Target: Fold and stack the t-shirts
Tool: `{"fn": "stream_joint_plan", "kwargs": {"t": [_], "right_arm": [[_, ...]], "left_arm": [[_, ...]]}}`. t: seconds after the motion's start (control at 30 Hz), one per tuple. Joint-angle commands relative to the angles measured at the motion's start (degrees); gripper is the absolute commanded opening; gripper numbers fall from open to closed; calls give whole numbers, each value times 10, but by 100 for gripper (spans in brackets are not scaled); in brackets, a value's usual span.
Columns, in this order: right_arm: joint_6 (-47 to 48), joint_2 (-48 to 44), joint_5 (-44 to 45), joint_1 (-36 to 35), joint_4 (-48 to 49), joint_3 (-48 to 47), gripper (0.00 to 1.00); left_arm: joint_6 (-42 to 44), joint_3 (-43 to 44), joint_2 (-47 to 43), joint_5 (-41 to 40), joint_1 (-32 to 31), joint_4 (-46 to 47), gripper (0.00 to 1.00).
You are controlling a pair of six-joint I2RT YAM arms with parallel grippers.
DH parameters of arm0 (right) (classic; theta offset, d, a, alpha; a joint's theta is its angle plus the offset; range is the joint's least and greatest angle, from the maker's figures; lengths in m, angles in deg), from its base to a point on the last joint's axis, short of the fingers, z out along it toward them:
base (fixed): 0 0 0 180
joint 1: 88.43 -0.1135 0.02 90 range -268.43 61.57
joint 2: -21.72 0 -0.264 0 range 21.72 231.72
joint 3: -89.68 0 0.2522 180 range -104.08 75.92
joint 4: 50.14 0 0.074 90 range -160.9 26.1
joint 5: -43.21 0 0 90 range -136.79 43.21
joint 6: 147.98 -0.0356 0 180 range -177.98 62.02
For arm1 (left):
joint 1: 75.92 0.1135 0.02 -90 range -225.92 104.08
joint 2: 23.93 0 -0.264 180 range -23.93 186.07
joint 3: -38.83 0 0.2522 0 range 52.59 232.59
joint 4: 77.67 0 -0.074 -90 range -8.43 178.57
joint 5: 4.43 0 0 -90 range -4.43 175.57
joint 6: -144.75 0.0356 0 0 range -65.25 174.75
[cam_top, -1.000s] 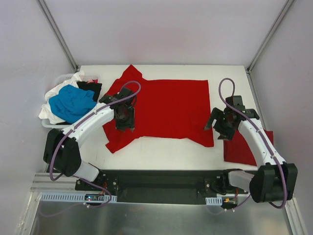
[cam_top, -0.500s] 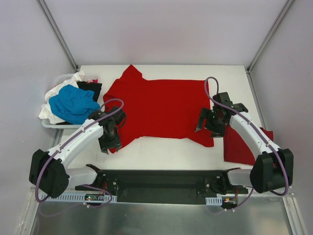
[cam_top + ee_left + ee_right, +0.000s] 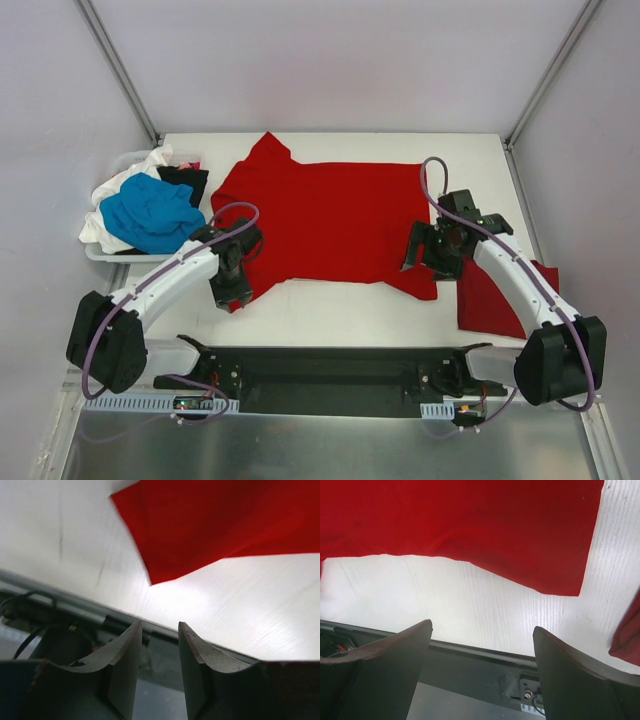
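Left fingers [image 3: 125, 665] narrowly parted, right fingers [image 3: 385, 670] wide apart — both empty, red t-shirt [image 3: 330, 220] just ahead.

Open along the bare worktop strip [image 3: 340, 306] in front of the spread red shirt [image 3: 340, 215], from left end effector [image 3: 159, 630] across to right end effector [image 3: 481, 630]. Hemmed at far left by a heaped basket [image 3: 105, 256], near right by a folded red shirt [image 3: 488, 300].
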Motion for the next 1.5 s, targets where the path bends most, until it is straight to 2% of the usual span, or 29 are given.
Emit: {"fn": "stream_joint_plan", "kwargs": {"t": [0.0, 0.17, 0.47, 0.73, 1.27, 1.47], "right_arm": [[19, -34, 3, -2, -30, -14, 85], [24, -54, 7, -2, -33, -8, 86], [23, -61, -7, -3, -28, 5, 86], [20, -59, -9, -6, -24, -3, 85], [16, -54, -8, -15, -7, -12, 85], [18, -53, 2, -15, -7, -14, 85]], "left_arm": [[13, -26, -87, -4, 6, 114, 35], [-31, -97, -219, -143, -5, 149, 41], [-89, -160, -326, -194, -8, 138, 50], [-119, -196, -274, -140, -6, 153, 49], [-32, -194, -143, -29, -7, 305, 47], [-15, -179, -139, -32, -7, 311, 46]]}}
